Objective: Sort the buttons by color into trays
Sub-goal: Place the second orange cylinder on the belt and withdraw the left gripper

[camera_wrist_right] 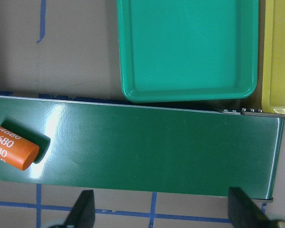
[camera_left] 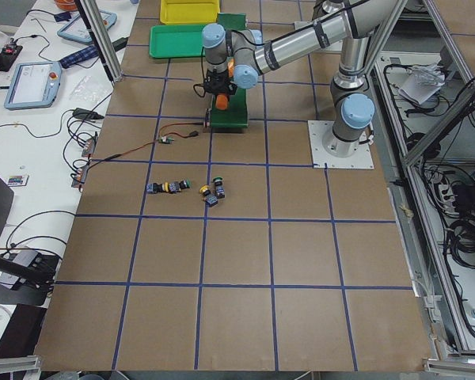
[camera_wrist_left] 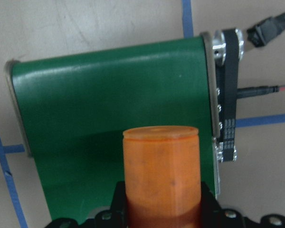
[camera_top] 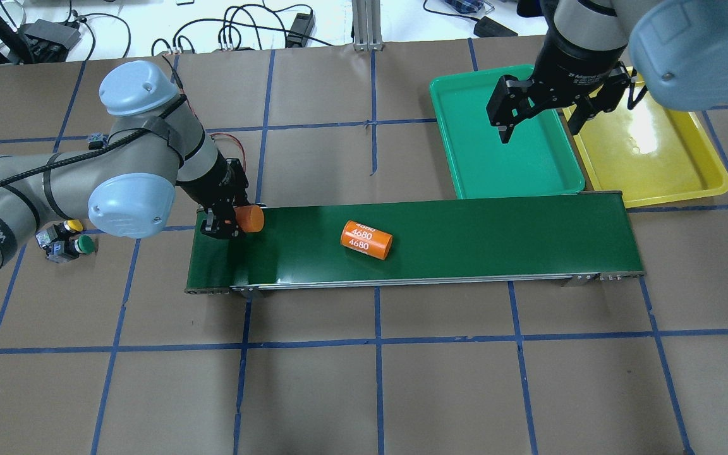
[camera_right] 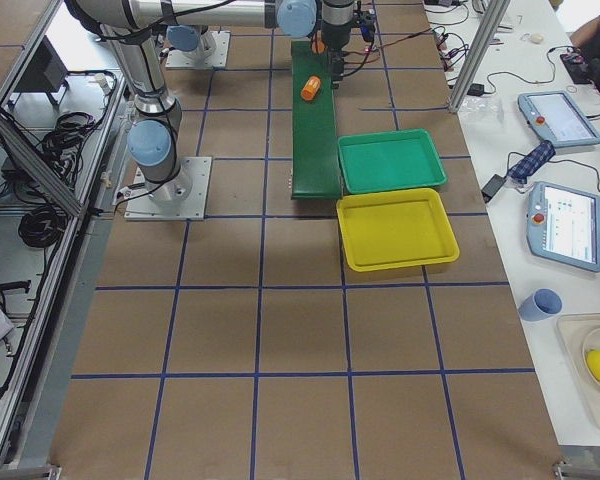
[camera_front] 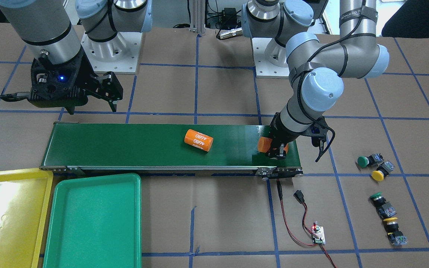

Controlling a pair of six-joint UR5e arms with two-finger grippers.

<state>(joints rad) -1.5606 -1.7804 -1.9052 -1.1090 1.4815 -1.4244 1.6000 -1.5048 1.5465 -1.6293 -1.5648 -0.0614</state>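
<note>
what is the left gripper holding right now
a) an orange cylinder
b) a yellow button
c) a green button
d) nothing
a, the left gripper is shut on an orange cylinder over the end of the conveyor belt.

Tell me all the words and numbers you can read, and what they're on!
"4680", white, repeated: on the loose orange cylinder on the conveyor belt.
Strap lettering on the left arm: too blurred to read.
Print on the right wrist: too small to read.
No text shows on the held orange cylinder in the left end effector.
</note>
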